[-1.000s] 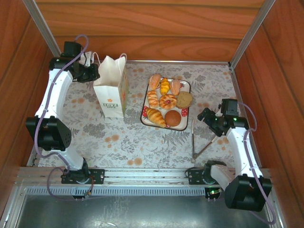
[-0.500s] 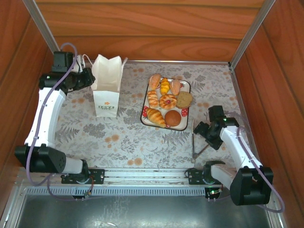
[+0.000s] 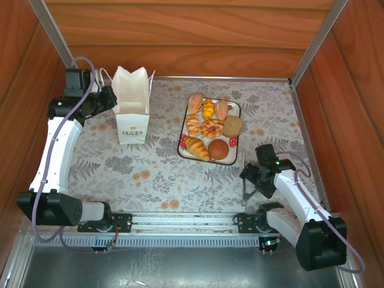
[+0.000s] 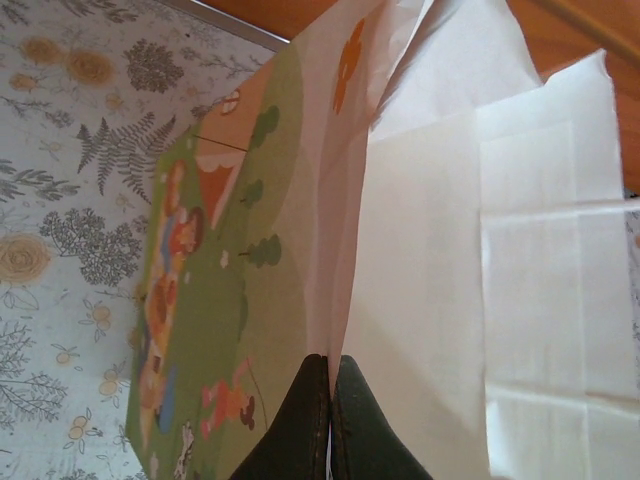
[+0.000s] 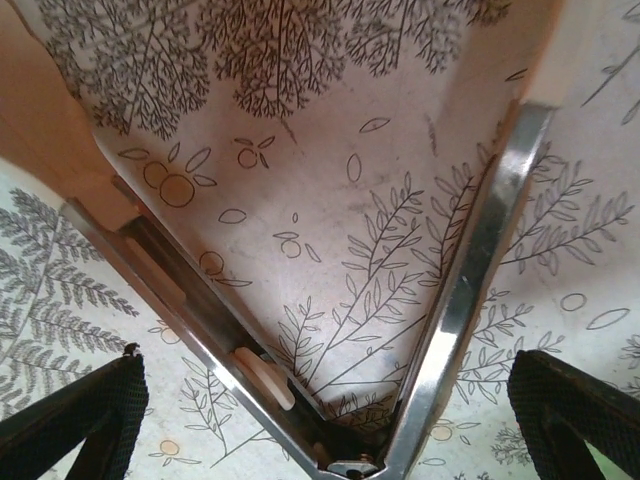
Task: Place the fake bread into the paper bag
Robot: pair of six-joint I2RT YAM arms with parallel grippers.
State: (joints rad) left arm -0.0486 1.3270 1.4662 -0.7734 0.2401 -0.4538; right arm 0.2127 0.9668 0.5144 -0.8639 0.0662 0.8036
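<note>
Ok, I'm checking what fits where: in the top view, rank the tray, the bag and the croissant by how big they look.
1. tray, the widest footprint.
2. bag, close behind; it stands upright, nearer the camera, so this rank is unsure.
3. croissant, clearly smallest.

paper bag [image 4: 430,300]: cut off at the left wrist view's top and right edges
bag print [image 3: 132,128]: too small to read from above
metal tongs [image 5: 470,290]: arm tips run past the right wrist view's edges
</note>
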